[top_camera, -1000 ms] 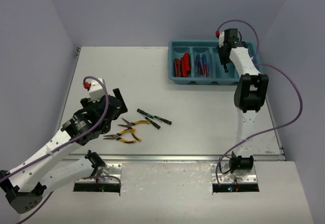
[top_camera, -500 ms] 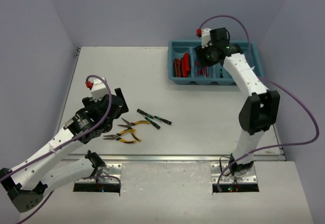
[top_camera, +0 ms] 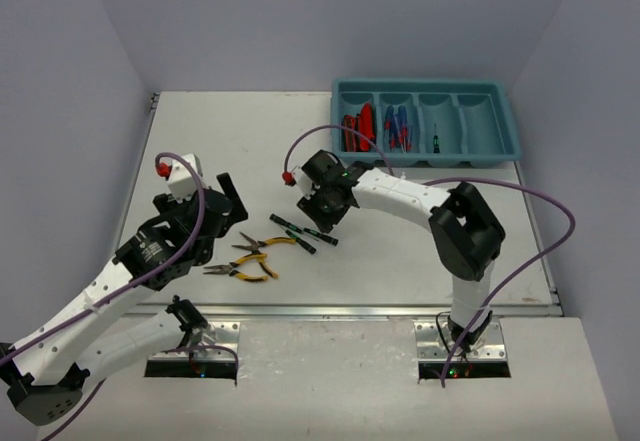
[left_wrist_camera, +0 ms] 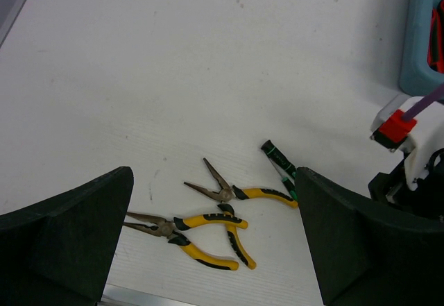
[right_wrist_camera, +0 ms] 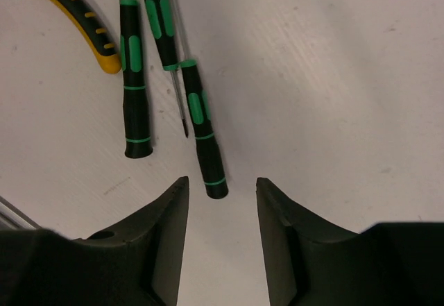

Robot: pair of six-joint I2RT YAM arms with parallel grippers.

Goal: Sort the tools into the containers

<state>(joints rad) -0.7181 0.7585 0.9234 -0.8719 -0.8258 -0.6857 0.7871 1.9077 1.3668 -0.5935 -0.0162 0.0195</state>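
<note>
The teal tray [top_camera: 430, 162] stands at the far right. Its first compartment holds red-and-black utility knives [top_camera: 357, 129], its second blue-handled screwdrivers [top_camera: 397, 126], its third one black-and-green screwdriver [top_camera: 435, 141]. Two yellow-handled pliers [top_camera: 262, 244] [top_camera: 240, 272] and black-and-green screwdrivers [top_camera: 300, 234] lie mid-table. My right gripper [top_camera: 322, 211] is open, low over them. In the right wrist view three screwdrivers show, and the end of one [right_wrist_camera: 203, 129] lies just ahead of the open right gripper [right_wrist_camera: 222, 181]. My left gripper [left_wrist_camera: 214, 181] is open above both pliers [left_wrist_camera: 239, 193] [left_wrist_camera: 191, 240].
The tray's fourth compartment [top_camera: 482, 121] holds nothing. My right wrist [left_wrist_camera: 409, 160] is close to the right of my left gripper. A metal strip [top_camera: 350, 310] runs along the table's near edge. Walls stand left, right and behind.
My right arm has swung from over the tray's right compartments down and left to the screwdrivers mid-table. My left gripper has stayed still above the pliers.
</note>
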